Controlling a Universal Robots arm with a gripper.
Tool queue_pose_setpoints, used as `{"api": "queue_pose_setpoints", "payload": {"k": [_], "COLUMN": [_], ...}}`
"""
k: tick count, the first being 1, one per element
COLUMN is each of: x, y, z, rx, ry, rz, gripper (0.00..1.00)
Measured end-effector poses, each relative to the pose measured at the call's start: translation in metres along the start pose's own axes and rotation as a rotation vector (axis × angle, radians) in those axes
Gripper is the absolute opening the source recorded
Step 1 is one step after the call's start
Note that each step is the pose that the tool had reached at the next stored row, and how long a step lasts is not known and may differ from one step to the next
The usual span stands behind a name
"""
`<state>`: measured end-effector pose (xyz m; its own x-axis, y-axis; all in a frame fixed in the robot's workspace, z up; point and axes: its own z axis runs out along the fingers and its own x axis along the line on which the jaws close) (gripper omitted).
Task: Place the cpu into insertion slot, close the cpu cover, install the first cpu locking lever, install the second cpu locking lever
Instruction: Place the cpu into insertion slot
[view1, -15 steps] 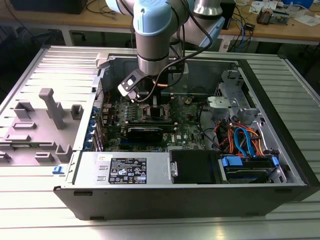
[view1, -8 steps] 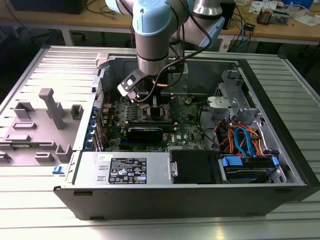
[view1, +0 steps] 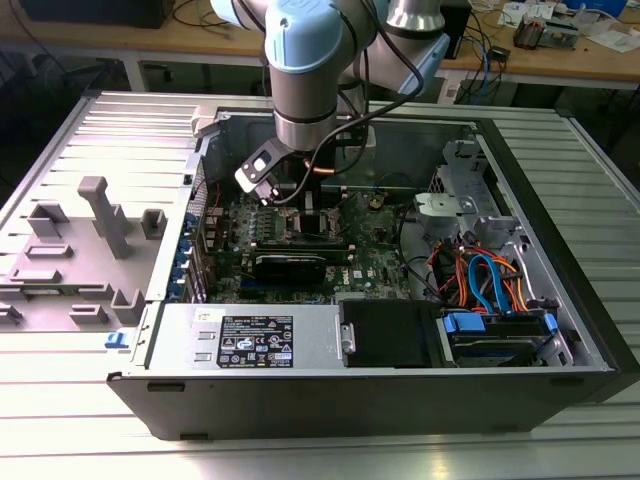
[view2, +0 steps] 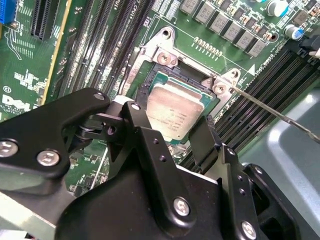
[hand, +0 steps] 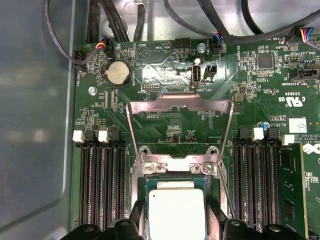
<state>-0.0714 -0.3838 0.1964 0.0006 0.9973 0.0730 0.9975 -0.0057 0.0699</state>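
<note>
The cpu (view2: 175, 107), a flat silver-grey square, sits in the insertion slot (view2: 165, 77) on the green board, or just above it. My gripper (view2: 171, 119) straddles it, with one black finger (view2: 137, 117) against one edge and the other finger (view2: 206, 135) against the opposite edge. The first wrist view shows the cpu (hand: 177, 210) between the same fingertips, gripper (hand: 177, 223). The cpu cover (hand: 181, 100), a shiny frame, is swung open and lies back from the slot. A thin locking lever (view2: 270, 111) sticks out past the socket corner. In the exterior view the gripper (view1: 300, 205) is low over the motherboard.
Long black memory slots (hand: 100, 185) flank the socket on both sides. A black card (view1: 290, 265) lies in front of the socket, with the power supply (view1: 250, 340) nearer the case edge. Cables and a drive cage (view1: 490, 280) fill the exterior view's right. A grey fixture tray (view1: 80, 250) lies on the left.
</note>
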Motion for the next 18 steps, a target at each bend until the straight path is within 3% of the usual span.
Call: {"api": "queue_pose_setpoints", "payload": {"k": [6,18], "x": [0.0006,0.0006], "y": [0.0002,0.0011], "z": [-0.0039,-0.0018], "rx": [0.0003,0.0005], "ry": [-0.019,-0.0197], "rz": [-0.001,-0.001], "gripper": [0.58,0.58]}}
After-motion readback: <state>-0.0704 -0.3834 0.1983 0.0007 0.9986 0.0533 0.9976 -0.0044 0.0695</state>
